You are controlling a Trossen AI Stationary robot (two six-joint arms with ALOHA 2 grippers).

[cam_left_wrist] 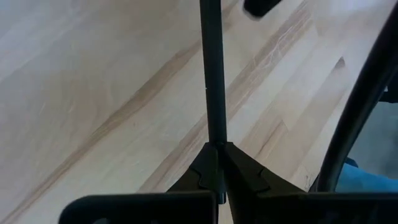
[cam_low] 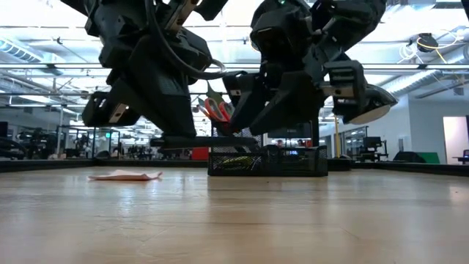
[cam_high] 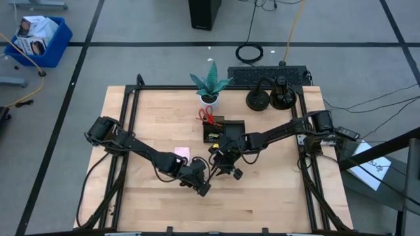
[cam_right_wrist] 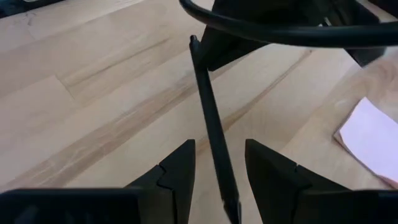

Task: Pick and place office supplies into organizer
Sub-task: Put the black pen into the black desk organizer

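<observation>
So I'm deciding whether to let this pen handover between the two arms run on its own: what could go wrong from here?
1. The left gripper is shut on the black pen at one end only, held above the table; if it lets go before the open right gripper closes, the pen will likely drop.
2. The right fingers straddle the pen's tip end, so a shallow grip may slip.
3. Both arms crowd close to the organizer and could bump it.
</observation>
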